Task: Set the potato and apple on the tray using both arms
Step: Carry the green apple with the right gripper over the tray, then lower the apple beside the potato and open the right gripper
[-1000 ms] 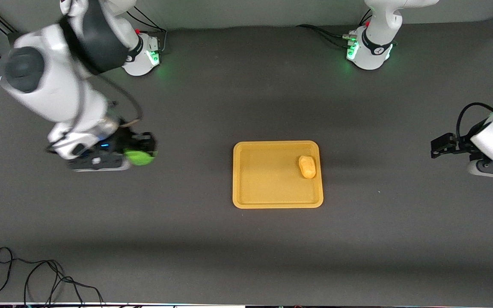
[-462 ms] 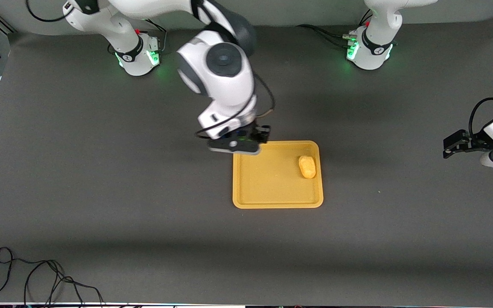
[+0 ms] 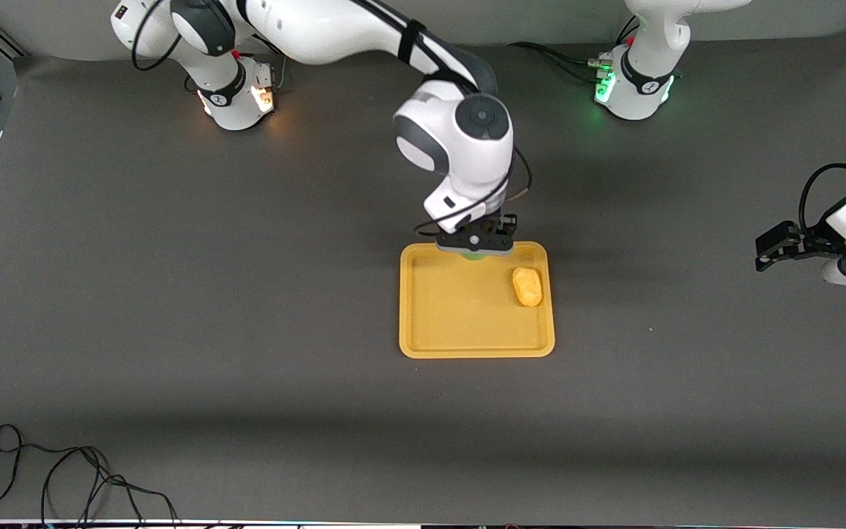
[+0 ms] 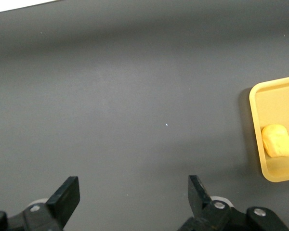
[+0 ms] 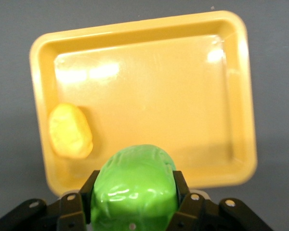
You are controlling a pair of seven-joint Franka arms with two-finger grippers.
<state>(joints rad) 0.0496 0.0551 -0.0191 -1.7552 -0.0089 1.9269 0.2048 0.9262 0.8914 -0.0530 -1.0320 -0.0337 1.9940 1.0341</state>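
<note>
Right gripper [image 3: 476, 250] at frame centre of the front view, up over the tray's [image 3: 423, 323] upper rim, clamped on the apple [image 5: 135, 187]; only a green sliver showing under the jaws there, full fruit plain in the right wrist view. Potato [image 3: 527, 286] lying in the tray near its upper right corner. Left gripper [image 3: 779, 246] waiting at the frame's right edge, over bare table [image 3: 247, 353], fingers [image 4: 67, 195] spread wide, nothing between.

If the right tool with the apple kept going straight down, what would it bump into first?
Probably the tray. The right tool, shut on the apple, points down over the tray's edge farthest from the front camera; the potato lies off to one side.
</note>
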